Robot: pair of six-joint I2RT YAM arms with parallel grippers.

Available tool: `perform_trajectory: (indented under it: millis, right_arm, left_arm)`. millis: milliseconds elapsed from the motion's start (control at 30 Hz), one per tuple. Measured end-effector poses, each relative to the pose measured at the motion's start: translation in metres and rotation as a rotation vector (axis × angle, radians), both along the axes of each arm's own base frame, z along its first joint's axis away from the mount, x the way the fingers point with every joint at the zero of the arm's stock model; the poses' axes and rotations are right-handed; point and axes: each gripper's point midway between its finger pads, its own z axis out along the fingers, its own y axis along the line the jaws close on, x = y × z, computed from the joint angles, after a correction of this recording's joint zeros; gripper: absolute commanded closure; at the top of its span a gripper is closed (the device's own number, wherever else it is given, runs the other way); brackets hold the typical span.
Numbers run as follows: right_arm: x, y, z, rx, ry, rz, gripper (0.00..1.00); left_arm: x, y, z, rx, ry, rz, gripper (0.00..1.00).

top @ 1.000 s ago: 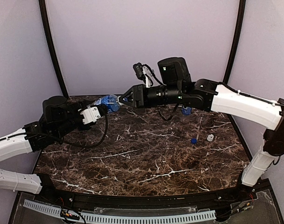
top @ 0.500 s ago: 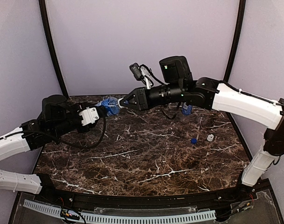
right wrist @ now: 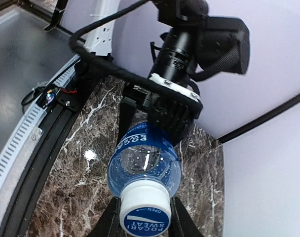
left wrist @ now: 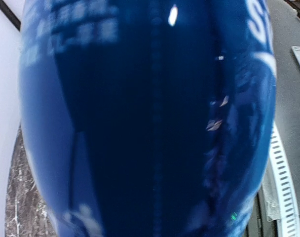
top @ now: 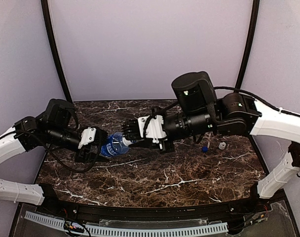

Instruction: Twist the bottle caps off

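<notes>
Blue-label bottle (top: 112, 146) lies sideways, white cap (right wrist: 144, 212) pointing right.

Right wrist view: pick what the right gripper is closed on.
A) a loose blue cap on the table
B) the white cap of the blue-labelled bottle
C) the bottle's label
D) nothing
B: the right gripper has a finger on each side of the white cap, which sits on the blue-labelled bottle held at its other end by the left gripper.
</notes>
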Motion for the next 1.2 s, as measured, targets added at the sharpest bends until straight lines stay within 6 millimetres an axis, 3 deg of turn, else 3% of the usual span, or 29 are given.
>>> perform_trajectory:
  millis: [167,433,500,567,600,667,733,767,900,1000,1100,1200]
  right_arm:
    - [-0.024,-0.004,-0.013,-0.092,-0.368,0.161,1.00]
    - [-0.014,-0.007,-0.028,-0.250,-0.803,0.258,1.00]
    - [-0.011,-0.007,-0.028,-0.272,-0.863,0.264,0.80]
    - [-0.009,-0.007,-0.029,-0.274,-0.896,0.262,0.40]
    - [-0.008,-0.007,-0.030,-0.269,-0.908,0.253,0.29]
    - [-0.006,-0.006,-0.029,-0.247,-0.904,0.220,0.19]
    - [-0.003,-0.005,-0.028,-0.225,-0.859,0.175,0.03]
    - [-0.001,-0.005,-0.025,-0.205,-0.822,0.144,0.02]
    - [0.001,-0.013,0.004,-0.059,-0.599,0.037,0.01]
    - [0.010,-0.030,0.043,0.117,-0.314,-0.060,0.01]
    - [0.026,-0.042,0.076,0.275,-0.036,-0.148,0.01]
    - [0.053,-0.043,0.090,0.368,0.264,-0.274,0.04]
  left_arm:
    - [-0.023,-0.002,-0.012,0.023,0.100,-0.093,0.67]
    - [-0.026,0.000,-0.024,0.065,0.141,-0.099,0.67]
    - [-0.024,0.000,-0.024,0.068,0.141,-0.092,0.67]
    - [-0.023,0.001,-0.025,0.071,0.139,-0.086,0.67]
    - [-0.023,0.001,-0.025,0.073,0.140,-0.080,0.67]
    - [-0.021,-0.001,-0.021,0.053,0.136,-0.078,0.67]
    - [-0.018,-0.004,-0.015,0.030,0.114,-0.067,0.67]
    - [-0.014,-0.004,-0.012,0.021,0.095,-0.053,0.67]
    - [0.010,-0.005,-0.001,-0.004,-0.017,0.040,0.67]
    - [0.042,0.000,0.004,-0.022,-0.159,0.172,0.67]
    - [0.072,0.010,0.003,-0.010,-0.298,0.307,0.71]
    - [0.097,0.021,0.009,0.010,-0.434,0.416,0.72]
